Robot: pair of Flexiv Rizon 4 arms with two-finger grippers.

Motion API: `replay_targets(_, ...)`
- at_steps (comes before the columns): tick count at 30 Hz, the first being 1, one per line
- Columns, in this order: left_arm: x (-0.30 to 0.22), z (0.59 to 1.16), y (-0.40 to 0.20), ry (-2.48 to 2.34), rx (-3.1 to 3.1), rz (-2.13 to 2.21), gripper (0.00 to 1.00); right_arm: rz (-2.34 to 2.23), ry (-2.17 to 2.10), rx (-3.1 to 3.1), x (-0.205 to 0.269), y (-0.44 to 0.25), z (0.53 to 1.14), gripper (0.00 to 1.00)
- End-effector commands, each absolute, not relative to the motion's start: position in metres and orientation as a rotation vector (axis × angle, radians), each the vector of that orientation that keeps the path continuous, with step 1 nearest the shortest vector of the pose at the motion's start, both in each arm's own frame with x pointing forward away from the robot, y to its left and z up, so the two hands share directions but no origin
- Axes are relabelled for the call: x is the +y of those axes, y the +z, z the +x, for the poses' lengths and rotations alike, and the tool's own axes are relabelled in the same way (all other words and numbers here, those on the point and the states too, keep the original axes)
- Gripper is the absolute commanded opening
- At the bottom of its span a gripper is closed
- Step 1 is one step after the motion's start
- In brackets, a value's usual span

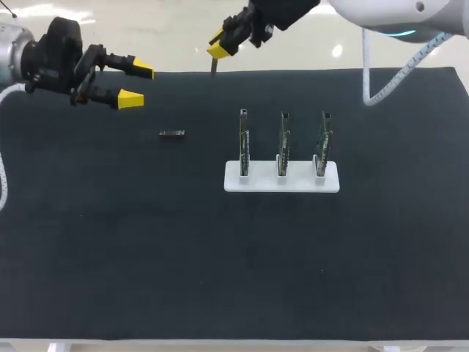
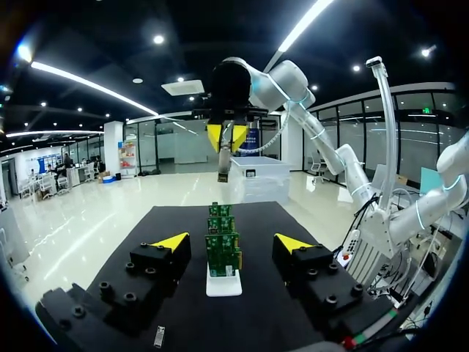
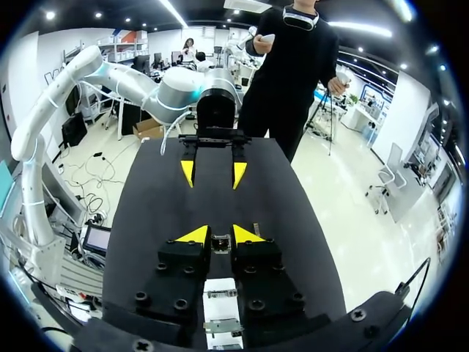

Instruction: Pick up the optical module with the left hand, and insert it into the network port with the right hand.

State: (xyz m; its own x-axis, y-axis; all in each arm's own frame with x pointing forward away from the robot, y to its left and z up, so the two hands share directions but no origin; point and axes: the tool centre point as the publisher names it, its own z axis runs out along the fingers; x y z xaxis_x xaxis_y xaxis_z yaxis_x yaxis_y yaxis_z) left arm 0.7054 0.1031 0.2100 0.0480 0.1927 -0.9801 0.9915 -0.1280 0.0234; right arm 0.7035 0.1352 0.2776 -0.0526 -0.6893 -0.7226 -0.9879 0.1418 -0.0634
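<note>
The left gripper hung spread far-left of the optical module, apparently ready to grasp it, while the right gripper pinched a second module.

The table is mostly covered by a black cloth, matt and faintly fuzzy. Near its middle, the stand is smooth white plastic with a mild sheen. The three circuit boards in it are green laminate with small bright metal parts. The optical module on the cloth looks like dark, dull metal. The metal piece pinched by the right gripper is grey with a faint shine. That gripper and the left gripper have matt yellow plastic fingertips on matt black bodies set with dark screws. The right arm has a glossy white shell, and its hose is ribbed white plastic.
</note>
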Motion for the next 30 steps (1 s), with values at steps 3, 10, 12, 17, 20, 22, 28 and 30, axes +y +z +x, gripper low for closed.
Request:
replay_targets(3,0.103,0.706,0.210,-1.175,1.263,1.467,1.00,-1.619,0.659,1.769,0.107,0.262,0.711,0.00)
replay_targets(10,0.103,0.706,0.210,-1.175,1.263,1.467,1.00,-1.635,0.623,1.754,0.079,0.236,0.717,0.00)
replay_targets(12,0.103,0.706,0.210,-1.175,1.263,1.467,1.00,-1.628,0.622,1.748,0.069,0.227,0.719,0.00)
replay_targets(17,0.103,0.706,0.210,-1.175,1.263,1.467,1.00,-1.639,0.623,1.752,0.051,0.216,0.721,0.00)
replay_targets(20,0.103,0.706,0.210,-1.175,1.263,1.467,1.00,-1.668,0.622,1.748,0.042,0.209,0.722,0.00)
replay_targets(22,0.103,0.706,0.210,-1.175,1.263,1.467,1.00,-1.696,0.616,1.739,0.038,0.206,0.722,0.00)
replay_targets(28,0.103,0.706,0.210,-1.175,1.263,1.467,1.00,-1.705,0.616,1.746,0.028,0.198,0.719,0.00)
replay_targets(30,0.103,0.706,0.210,-1.175,1.263,1.467,1.00,-1.706,0.613,1.746,0.027,0.196,0.719,0.00)
